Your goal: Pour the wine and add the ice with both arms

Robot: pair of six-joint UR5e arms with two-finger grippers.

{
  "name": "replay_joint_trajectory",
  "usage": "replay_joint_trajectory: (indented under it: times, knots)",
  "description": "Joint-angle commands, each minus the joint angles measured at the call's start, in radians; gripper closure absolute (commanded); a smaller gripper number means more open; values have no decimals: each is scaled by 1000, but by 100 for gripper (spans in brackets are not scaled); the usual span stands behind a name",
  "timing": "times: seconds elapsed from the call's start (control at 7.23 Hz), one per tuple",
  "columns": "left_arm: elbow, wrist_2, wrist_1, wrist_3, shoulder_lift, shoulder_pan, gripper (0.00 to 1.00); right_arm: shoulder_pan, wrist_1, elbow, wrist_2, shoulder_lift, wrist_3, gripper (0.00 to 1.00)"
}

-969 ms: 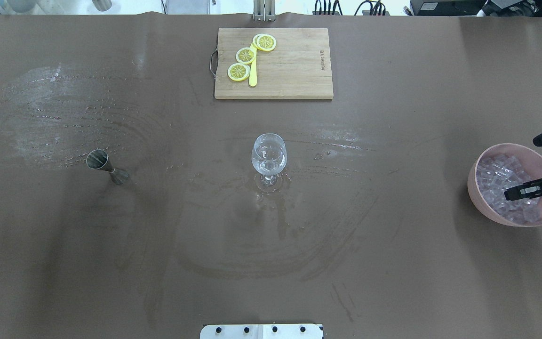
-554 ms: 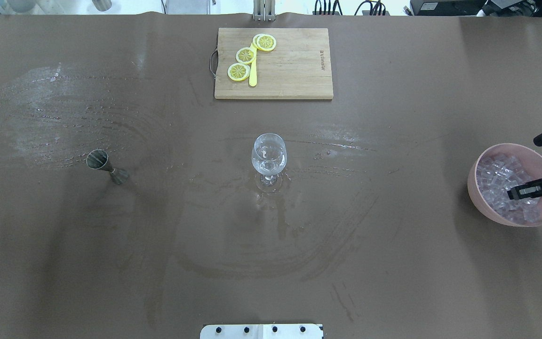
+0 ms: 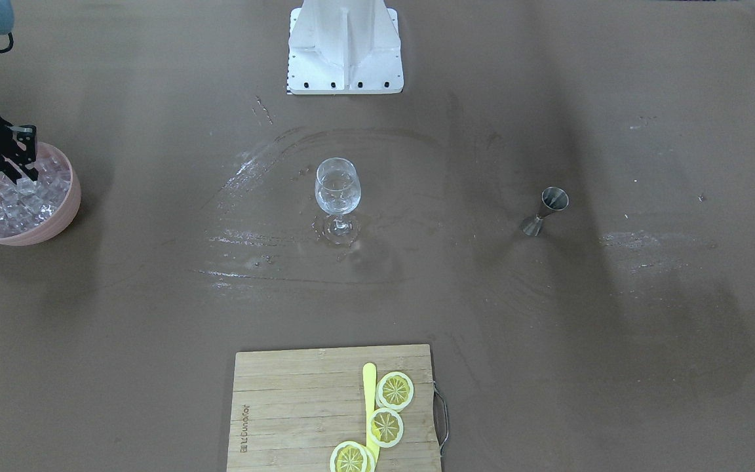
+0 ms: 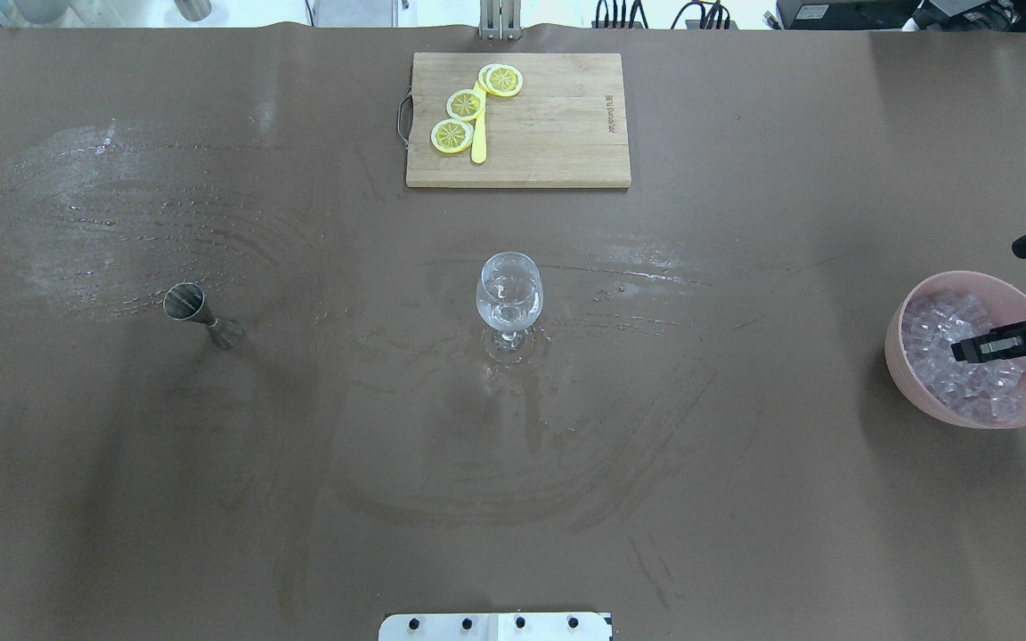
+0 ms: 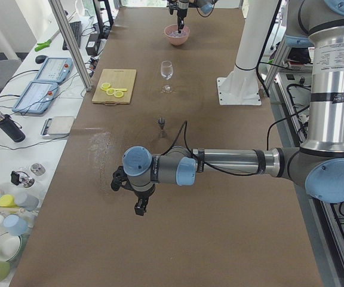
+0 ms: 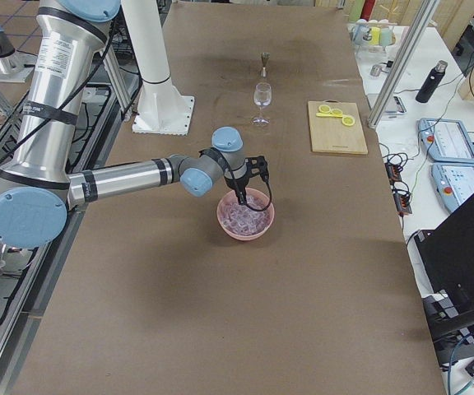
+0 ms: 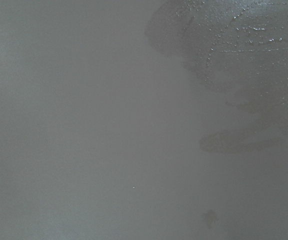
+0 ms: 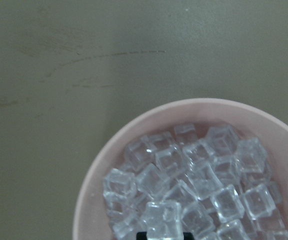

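A pink bowl (image 4: 898, 356) holds a heap of clear ice (image 4: 930, 331) at the table's right end. My right gripper (image 4: 958, 351) reaches down into the bowl. In the right wrist view its black fingertips (image 8: 143, 234) flank one ice cube (image 8: 162, 219) at the bottom edge, so it looks shut on that cube. A clear wine glass (image 4: 509, 298) stands upright at the table's middle. My left gripper (image 5: 140, 208) shows only in the exterior left view, low over bare table; I cannot tell whether it is open or shut.
A steel jigger (image 4: 201, 317) stands left of the glass. A wooden cutting board (image 4: 557, 133) with lemon slices (image 4: 465, 105) and a yellow knife lies at the far side. Wet streaks ring the glass. The white base block (image 3: 346, 46) sits at my edge.
My right gripper has shifted slightly toward the far side of the bowl, or upward. The glass, the jigger and the board have not moved.
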Motion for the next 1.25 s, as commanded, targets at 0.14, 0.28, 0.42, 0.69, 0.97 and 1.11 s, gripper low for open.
replay_joint_trajectory:
  times: [0.14,0.28,0.42,0.69,0.97,1.11]
  knots:
    - [0,0,0,-1,0,0,1,28,0,70,43,103,7,100]
    - [1,0,0,-1,2,0,1,27,0,69,32,141,7,100]
    - [3,0,0,-1,3,2,1,25,-3,66,32,182,7,100]
    - [0,-6,0,-1,12,2,1,7,-184,66,31,341,78,100]
    - [5,-5,3,-3,14,3,1,-76,-418,67,-45,544,154,100]
    - [5,-5,3,-3,14,2,1,-116,-478,67,-70,609,215,100]
